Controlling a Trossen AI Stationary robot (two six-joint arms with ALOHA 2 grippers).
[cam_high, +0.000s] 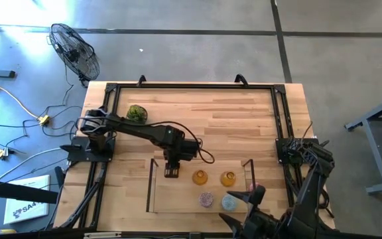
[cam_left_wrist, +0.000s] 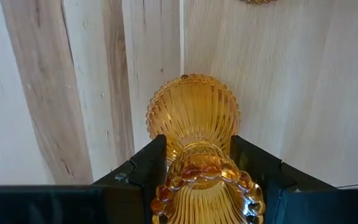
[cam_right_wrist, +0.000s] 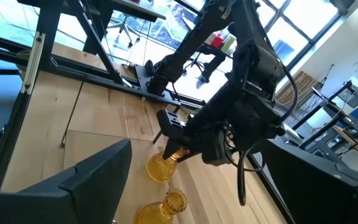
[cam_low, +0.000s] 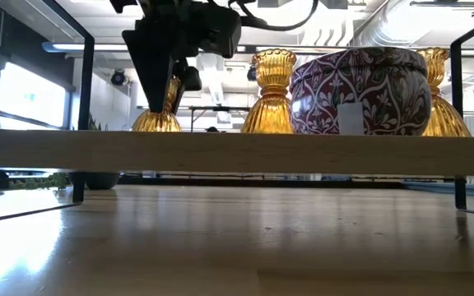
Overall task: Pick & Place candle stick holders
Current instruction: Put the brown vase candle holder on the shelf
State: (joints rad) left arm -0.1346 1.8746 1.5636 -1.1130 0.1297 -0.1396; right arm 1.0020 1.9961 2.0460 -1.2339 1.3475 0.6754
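Note:
My left gripper (cam_high: 172, 170) points down at the left part of a low wooden board (cam_high: 178, 202) and is shut on an amber holder (cam_left_wrist: 194, 118), which also shows in the low view (cam_low: 156, 120). Two more amber holders (cam_high: 199, 177) (cam_high: 228, 178) stand on the board to its right. A mauve patterned holder (cam_high: 206, 198) and a light blue one (cam_high: 229, 202) stand nearer the front edge. The pink holder does not show plainly. My right gripper (cam_high: 252, 194) is open and empty at the board's right end. My left gripper pinches the amber holder's upper cup, just under the beaded rim (cam_left_wrist: 197, 168), between its two fingers (cam_left_wrist: 149, 167). The fingers come from above, pointing down. The holder stands upright, its ribbed foot (cam_left_wrist: 194, 109) close over the board; whether it rests there I cannot tell.
A green mossy ball (cam_high: 136, 113) lies at the table's far left. Black frame rails (cam_high: 191, 86) run round the table, and thin black posts (cam_high: 152, 186) stand at the board's ends. Bare wood lies between the ball and the board.

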